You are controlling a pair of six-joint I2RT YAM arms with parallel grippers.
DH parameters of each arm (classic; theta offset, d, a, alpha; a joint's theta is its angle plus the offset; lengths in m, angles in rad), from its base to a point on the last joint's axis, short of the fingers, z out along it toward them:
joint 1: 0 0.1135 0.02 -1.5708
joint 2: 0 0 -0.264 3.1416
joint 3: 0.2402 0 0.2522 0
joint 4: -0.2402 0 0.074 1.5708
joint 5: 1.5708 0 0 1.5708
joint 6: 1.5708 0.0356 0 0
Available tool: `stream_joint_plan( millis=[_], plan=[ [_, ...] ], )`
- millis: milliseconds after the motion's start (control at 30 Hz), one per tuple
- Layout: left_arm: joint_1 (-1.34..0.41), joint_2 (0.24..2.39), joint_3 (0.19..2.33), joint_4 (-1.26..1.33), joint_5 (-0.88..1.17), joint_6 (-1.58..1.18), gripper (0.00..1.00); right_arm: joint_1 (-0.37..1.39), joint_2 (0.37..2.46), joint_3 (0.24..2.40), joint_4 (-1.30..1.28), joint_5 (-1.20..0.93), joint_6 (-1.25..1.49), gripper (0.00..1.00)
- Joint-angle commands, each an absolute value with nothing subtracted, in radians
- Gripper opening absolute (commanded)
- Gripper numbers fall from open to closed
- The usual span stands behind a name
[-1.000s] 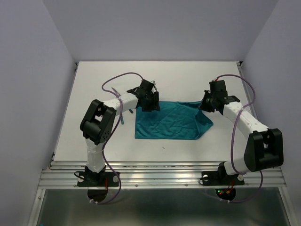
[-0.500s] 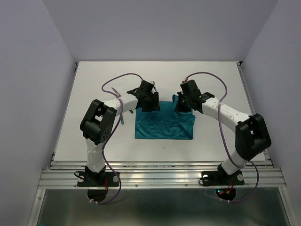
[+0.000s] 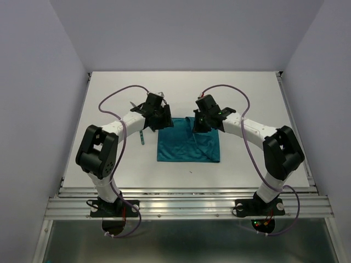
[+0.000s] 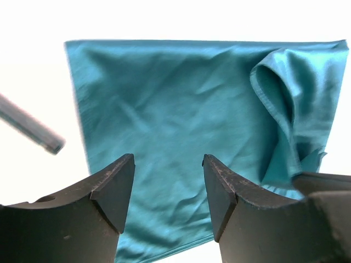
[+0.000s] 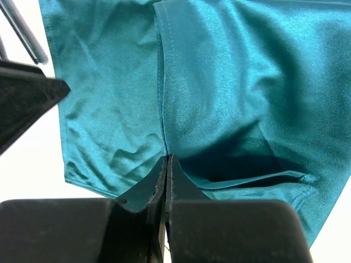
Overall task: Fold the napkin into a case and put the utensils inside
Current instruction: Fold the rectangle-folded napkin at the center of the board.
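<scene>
Right end effector (image 5: pixel 166 159) pinching napkin (image 5: pixel 230 82) fold; left end effector (image 4: pixel 167 160) spread over napkin, utensil (image 4: pixel 30 129) beside it on desk (image 3: pixel 247 93).

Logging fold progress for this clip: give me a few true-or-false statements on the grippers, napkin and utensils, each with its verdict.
1. The right gripper is shut on a fold of the napkin. True.
2. The left gripper is clamped on the napkin. False: its jaws stand open with nothing between them, and the cloth lies beyond them.
3. A utensil lies on the table beside the napkin, on the left arm's side. True.
4. That utensil is tucked inside the napkin. False: it lies on bare table, off the cloth.
5. The napkin lies flat in one layer. False: its right part is folded over toward the middle.
</scene>
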State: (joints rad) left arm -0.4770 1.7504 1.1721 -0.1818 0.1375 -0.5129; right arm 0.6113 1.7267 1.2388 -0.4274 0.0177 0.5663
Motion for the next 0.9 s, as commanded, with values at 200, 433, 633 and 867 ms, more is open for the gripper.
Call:
stream_joint_plan(
  millis=[200,433,633,867],
  plan=[
    [-0.474,1.664,1.009,-0.173,0.103,-0.514,0.62,0.634,1.741,1.298,-0.385,0.026,0.577,0.01],
    [-0.472,1.637,0.983,-0.190,0.041,-0.514,0.59,0.634,1.735,1.289,-0.384,0.029,0.580,0.01],
    [-0.471,1.637,0.957,-0.187,0.021,-0.520,0.55,0.634,1.735,1.289,-0.385,0.031,0.580,0.01],
    [-0.469,1.635,0.939,-0.190,-0.034,-0.526,0.53,0.634,1.738,1.281,-0.385,0.034,0.581,0.01]
  ],
)
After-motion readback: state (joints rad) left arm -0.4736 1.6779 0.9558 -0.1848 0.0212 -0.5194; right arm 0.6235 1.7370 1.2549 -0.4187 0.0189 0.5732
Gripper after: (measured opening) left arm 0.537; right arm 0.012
